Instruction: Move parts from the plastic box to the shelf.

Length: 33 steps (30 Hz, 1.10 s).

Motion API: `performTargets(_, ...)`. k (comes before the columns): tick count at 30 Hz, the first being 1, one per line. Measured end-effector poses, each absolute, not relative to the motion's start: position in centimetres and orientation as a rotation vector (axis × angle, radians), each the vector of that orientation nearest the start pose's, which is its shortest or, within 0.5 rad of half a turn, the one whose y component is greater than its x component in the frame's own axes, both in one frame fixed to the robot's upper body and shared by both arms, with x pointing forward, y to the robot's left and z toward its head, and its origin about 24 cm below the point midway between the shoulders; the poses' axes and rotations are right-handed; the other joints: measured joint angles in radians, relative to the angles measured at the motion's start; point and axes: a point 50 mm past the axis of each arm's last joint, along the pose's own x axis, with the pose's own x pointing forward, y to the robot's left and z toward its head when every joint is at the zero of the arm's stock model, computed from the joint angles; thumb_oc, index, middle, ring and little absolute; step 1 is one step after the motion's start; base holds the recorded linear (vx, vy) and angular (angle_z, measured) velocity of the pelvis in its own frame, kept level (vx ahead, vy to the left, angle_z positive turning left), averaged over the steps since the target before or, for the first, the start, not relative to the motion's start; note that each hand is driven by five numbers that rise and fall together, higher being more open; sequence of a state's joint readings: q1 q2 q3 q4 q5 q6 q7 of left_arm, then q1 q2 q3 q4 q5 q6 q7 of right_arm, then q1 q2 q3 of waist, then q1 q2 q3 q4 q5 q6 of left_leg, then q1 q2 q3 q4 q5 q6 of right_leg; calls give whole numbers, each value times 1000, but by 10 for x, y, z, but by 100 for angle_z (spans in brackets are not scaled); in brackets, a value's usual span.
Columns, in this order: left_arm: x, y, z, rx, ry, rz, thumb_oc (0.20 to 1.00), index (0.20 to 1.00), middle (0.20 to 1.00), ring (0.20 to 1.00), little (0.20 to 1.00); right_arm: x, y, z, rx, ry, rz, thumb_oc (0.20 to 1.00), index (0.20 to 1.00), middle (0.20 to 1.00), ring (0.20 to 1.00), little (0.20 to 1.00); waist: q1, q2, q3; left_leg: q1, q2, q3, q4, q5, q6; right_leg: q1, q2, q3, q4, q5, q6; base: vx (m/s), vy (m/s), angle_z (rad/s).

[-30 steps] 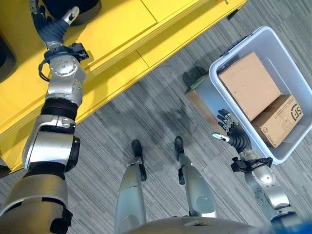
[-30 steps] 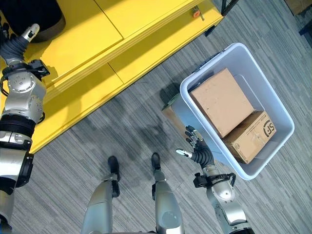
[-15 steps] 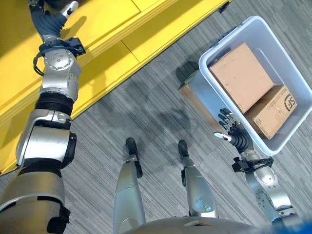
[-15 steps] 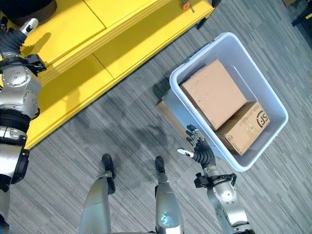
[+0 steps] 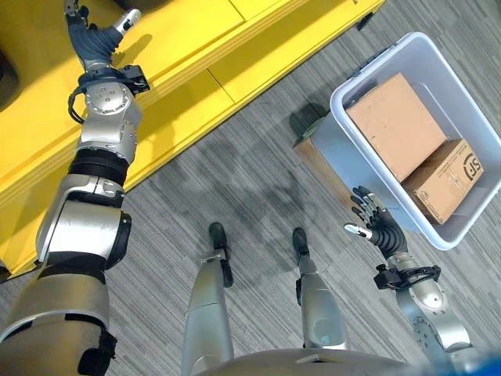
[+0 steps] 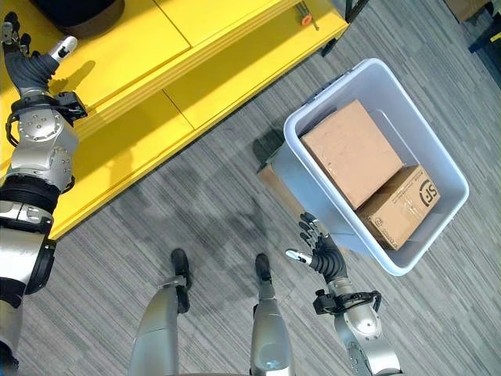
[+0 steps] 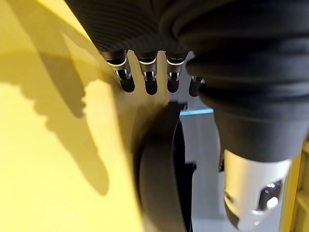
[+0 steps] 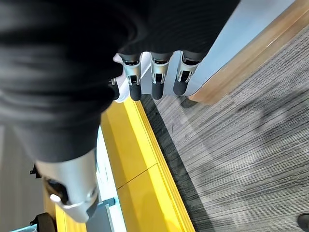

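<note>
Both hands empty, fingers spread.
Left hand [image 5: 95, 39] over the yellow shelf [image 5: 188, 47]; right hand [image 5: 374, 223] beside the plastic box [image 5: 354, 160] holding two cardboard boxes [image 5: 394, 125].

I see the plastic box [image 6: 317, 117] on the grey floor to my right — pale blue-grey, open-topped, set at an angle. Inside it two cardboard parts lie flat, side by side and touching: a larger plain brown carton [image 6: 352, 153] toward the shelf side, and a smaller printed carton [image 6: 399, 207] at the far end. The yellow shelf [image 6: 180, 70] runs across the upper left — well apart from the box.
</note>
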<state>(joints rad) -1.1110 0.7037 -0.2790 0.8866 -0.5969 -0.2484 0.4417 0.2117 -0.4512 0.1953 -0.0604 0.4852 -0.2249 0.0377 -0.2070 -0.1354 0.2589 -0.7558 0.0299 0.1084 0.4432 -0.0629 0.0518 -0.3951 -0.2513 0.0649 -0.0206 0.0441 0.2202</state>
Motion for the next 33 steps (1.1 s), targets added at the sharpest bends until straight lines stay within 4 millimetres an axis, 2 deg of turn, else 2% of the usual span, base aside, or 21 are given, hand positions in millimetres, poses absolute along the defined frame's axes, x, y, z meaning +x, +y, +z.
performTargets(7,384,277,277,49,-507,531,1000,1000,1000,1000,1000,205,-195,32,77,10,169,1000,1000,1000,1000,1000,8,-4,-3,-10,-1,3,19,-8,6,1,-5,-2,0,0,-1,0,0,0)
performTargets(9,384,277,276,47,-506,531,1000,1000,1000,1000,1000,205,-195,32,77,10,169,1000,1000,1000,1000,1000,6,-3,-3,-21,0,7,24,-12,9,0,-10,-2,-9,-9,-12,0,0,0)
performTargets(12,379,275,265,34,-514,503,1000,1000,1000,1000,1000,204,-195,31,77,14,168,1000,1000,1000,1000,1000,17,-2,-4,-22,10,13,18,-11,14,-33,-12,0,59,-45,-8,-3,-9,-3)
performTargets(14,379,268,257,19,-509,476,1000,1000,1000,1000,1000,204,-196,30,76,18,166,1000,1000,1000,1000,1000,36,-2,-4,-14,12,4,11,-6,5,-52,-5,-1,113,-73,-1,-8,-18,6)
performTargets(17,372,263,236,9,-493,442,1000,1000,1000,1000,1000,205,-196,31,74,14,162,1000,1000,1000,1000,1000,54,0,-5,32,3,-4,-19,7,-1,11,-1,-15,44,-43,4,-57,-26,8)
performTargets(22,360,246,209,-39,-493,374,1000,1000,1000,1000,1000,209,-203,36,64,-10,137,1000,1000,1000,1000,1000,66,2,-6,65,0,-9,-24,10,0,63,-4,-29,13,-37,4,-17,-35,7)
performTargets(23,356,243,206,-57,-500,359,1000,1000,1000,1000,1000,210,-203,37,62,-15,137,1000,1000,1000,1000,1000,66,2,-5,73,-1,-9,-28,10,0,72,-4,-31,10,-38,3,-3,-45,2)
performTargets(24,343,232,197,-89,-524,303,1000,1000,1000,1000,1000,211,-205,38,57,-19,131,1000,1000,1000,1000,1000,72,4,-5,96,-2,-8,-37,8,-2,92,-7,-31,5,-41,-1,0,0,0)
performTargets(26,335,223,188,-108,-528,242,1000,1000,1000,1000,1000,210,-209,39,53,-24,116,1000,1000,1000,1000,1000,91,12,-10,123,-3,-5,-56,0,-16,112,-8,-33,1,-47,-10,2,-34,-1)
performTargets(28,329,223,188,-139,-549,238,1000,1000,1000,1000,1000,211,-212,41,50,-31,101,1000,1000,1000,1000,1000,104,34,-15,126,-2,-10,-65,-2,-24,111,-9,-41,12,-52,-8,13,-46,3)
performTargets(32,289,212,171,-229,-584,144,1000,1000,1000,1000,1000,208,-218,40,33,-28,78,1000,1000,1000,1000,1000,114,55,-17,199,-15,-10,-93,11,-21,167,-16,-42,17,-64,-11,8,-42,6)
performTargets(33,285,210,169,-232,-587,124,1000,1000,1000,1000,1000,208,-219,41,24,-30,73,1000,1000,1000,1000,1000,127,63,-20,210,-15,-13,-95,14,-20,180,-16,-49,15,-67,-9,-10,-40,9)
